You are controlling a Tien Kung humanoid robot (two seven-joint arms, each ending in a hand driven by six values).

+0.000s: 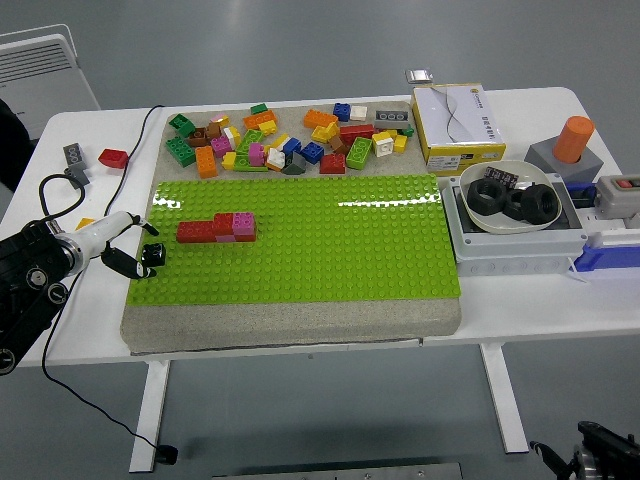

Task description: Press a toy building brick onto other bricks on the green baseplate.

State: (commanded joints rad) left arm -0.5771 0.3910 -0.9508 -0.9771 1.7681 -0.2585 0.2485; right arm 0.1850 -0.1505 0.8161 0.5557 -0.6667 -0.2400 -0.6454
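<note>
Left hand at the baseplate's left edge

Left hand (128, 243) pinches a black brick (153, 254) over the baseplate (330, 250) edge; red-and-pink bricks (217, 228) sit pressed on just right; loose bricks (285, 140) lie behind.

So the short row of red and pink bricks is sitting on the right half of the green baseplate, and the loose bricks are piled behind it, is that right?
Not quite. The head view shows the short row of red and pink bricks on the left half of the green studded baseplate, not the right. The pile of loose coloured bricks does lie behind it.
</note>
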